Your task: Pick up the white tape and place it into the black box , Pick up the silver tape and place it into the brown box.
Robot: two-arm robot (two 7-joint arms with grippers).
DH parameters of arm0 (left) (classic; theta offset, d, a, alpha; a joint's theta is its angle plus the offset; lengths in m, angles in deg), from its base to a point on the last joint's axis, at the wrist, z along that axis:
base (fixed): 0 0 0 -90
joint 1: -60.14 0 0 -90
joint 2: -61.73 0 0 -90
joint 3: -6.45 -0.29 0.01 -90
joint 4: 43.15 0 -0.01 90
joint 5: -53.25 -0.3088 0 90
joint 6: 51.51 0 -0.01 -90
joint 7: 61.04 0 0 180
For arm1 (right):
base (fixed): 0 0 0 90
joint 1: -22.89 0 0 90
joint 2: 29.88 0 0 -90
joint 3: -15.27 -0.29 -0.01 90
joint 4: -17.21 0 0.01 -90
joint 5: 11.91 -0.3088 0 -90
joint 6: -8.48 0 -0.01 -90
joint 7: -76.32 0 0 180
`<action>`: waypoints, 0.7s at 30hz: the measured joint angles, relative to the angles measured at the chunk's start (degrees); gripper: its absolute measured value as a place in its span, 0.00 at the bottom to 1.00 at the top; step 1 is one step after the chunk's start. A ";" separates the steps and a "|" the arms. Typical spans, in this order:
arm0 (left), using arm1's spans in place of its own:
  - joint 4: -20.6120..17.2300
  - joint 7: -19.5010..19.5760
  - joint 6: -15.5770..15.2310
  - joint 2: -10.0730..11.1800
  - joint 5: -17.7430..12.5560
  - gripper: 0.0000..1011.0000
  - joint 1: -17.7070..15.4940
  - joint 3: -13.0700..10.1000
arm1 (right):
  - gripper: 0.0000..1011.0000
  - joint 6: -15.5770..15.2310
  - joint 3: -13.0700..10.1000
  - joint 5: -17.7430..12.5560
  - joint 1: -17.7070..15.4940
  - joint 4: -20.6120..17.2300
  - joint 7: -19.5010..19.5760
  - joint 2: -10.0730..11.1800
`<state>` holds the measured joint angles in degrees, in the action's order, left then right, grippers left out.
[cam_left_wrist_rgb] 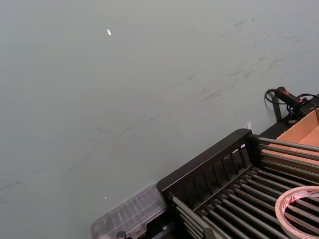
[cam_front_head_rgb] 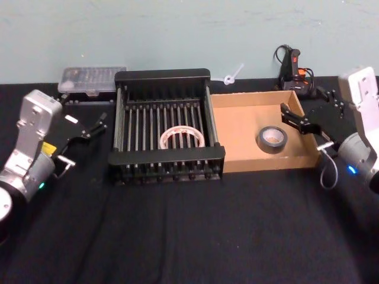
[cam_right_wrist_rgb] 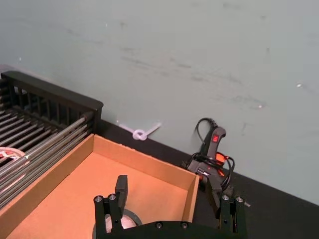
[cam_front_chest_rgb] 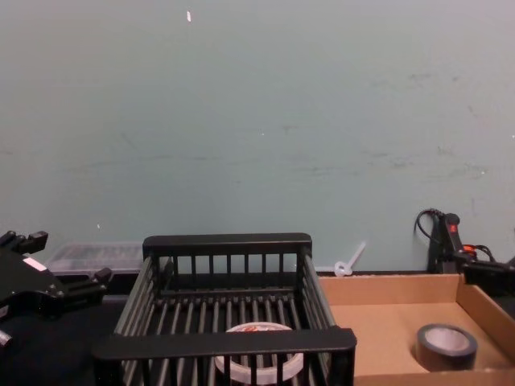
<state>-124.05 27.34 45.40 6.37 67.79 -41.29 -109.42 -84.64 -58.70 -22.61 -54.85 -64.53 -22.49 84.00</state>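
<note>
The thin, wide white ring of tape with its reddish-orange core [cam_front_head_rgb: 182, 138] lay flat on the barred floor of the black slatted plastic crate [cam_front_head_rgb: 166, 77], toward the near wall, so that half of the task read as done. The small, thick roll of dark grey-silver tape [cam_front_head_rgb: 272, 139] likewise rested flat inside the shallow brown cardboard box [cam_front_head_rgb: 237, 161], in its right-hand part, clear of the low walls. Crate and box stood side by side on the black desk [cam_front_head_rgb: 189, 231], touching or nearly so, which kept each drop short for the arm nearest it.

The right gripper [cam_front_head_rgb: 299, 120] hung over the box's right wall, just beside the grey roll, its fingers spread and holding nothing; the right wrist view showed the gripper [cam_right_wrist_rgb: 168, 200] above the cardboard floor with the roll partly under it. That pose fit a release just made, with the arm free to draw away. The left gripper [cam_front_head_rgb: 89, 128] sat to the left of the crate, apart from it, released and empty, seemingly parked since the white ring was already home.

A clear plastic case [cam_front_head_rgb: 92, 80] lay behind the crate's left corner, and a black corded tool [cam_front_head_rgb: 292, 66] stood beyond the box; neither bore on the task.
</note>
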 joint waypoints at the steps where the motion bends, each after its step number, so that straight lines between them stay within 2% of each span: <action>1: 0.00 0.00 0.00 0.00 0.00 0.99 0.00 0.00 | 0.99 1.49 -0.37 0.28 -0.61 0.02 0.13 -0.14; 6: 0.00 0.00 0.00 0.00 0.00 0.99 0.00 0.00 | 0.99 5.70 -1.15 1.05 -2.42 0.60 0.14 -0.62; 9: 0.00 0.00 0.00 0.00 0.00 0.99 0.00 0.00 | 0.99 6.85 -1.46 1.51 -3.26 0.94 0.13 -0.96; 21: 0.00 0.00 0.00 0.00 0.00 0.99 0.00 0.00 | 0.99 6.76 -2.17 1.98 -4.14 0.85 -0.11 -1.57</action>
<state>-124.05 27.34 45.40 6.37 67.79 -41.29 -109.42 -77.88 -60.87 -20.63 -58.99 -63.68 -22.60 82.43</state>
